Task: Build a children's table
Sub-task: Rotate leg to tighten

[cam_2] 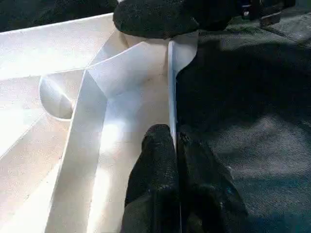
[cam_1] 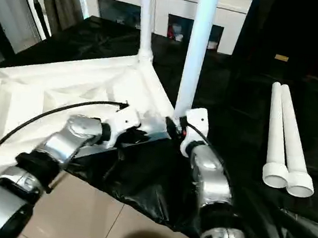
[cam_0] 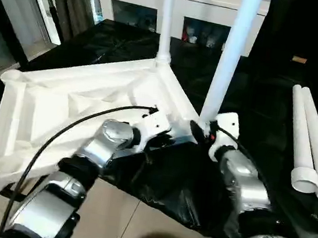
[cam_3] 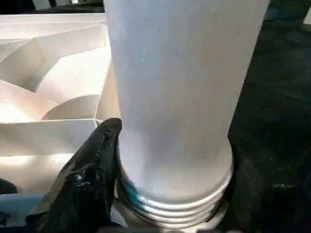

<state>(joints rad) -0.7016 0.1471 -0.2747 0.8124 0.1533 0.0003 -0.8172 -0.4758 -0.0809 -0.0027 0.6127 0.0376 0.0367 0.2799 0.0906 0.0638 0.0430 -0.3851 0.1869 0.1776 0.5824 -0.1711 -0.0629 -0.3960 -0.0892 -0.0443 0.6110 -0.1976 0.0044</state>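
Your left gripper is clamped on the rim of the upturned white ribbed plastic tabletop lying on the black sheet. Your right gripper holds the white tubular leg upright at the near corner socket; its far finger is hidden, and both standing legs are cut off above. No writing is legible.

Bright, even room light washes the white tabletop almost to glare, flattening its ribs. The black sheet around it swallows detail, with faint sheen on its creases. A soft shadow falls on the floor below the tabletop. In the right wrist view the leg looms soft and unfocused.
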